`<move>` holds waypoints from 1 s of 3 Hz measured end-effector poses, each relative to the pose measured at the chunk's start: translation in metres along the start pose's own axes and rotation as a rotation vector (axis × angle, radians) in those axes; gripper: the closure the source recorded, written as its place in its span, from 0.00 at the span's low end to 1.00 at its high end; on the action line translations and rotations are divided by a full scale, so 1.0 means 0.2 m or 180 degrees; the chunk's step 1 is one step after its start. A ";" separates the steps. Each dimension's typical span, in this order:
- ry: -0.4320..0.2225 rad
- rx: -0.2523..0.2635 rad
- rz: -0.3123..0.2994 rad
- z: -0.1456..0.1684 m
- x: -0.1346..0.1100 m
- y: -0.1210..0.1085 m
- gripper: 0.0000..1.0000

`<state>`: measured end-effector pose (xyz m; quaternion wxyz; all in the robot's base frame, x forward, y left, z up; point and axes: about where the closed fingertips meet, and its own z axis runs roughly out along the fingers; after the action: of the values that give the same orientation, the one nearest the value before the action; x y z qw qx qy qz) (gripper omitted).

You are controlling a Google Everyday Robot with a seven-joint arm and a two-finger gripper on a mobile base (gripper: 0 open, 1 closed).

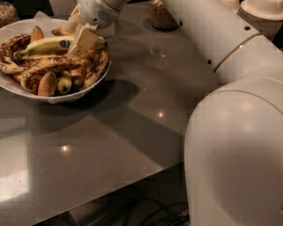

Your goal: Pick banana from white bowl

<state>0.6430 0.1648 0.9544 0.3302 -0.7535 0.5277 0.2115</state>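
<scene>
table: grey table (132, 126), glossy, dim room
bowl: white bowl (1, 81), left side of table
banana (45, 45): top of pile
gripper (85, 40): at banana's right end, grip cannot tell
open room: bare tabletop before the bowl

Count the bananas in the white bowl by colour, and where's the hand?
Clean yellow banana: 1
Brown-spotted bananas: at least 3
Stubby orange-yellow bananas: at least 3
Total: at least 7
Hand: over the white bowl's right side
</scene>
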 end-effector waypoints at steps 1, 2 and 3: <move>0.0007 -0.0038 0.0025 0.02 0.01 0.01 0.44; 0.0010 -0.0062 0.0038 0.03 0.01 0.02 0.62; 0.0009 -0.0065 0.0037 0.03 0.01 0.02 0.86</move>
<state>0.6401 0.1666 0.9469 0.3205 -0.7541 0.5303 0.2177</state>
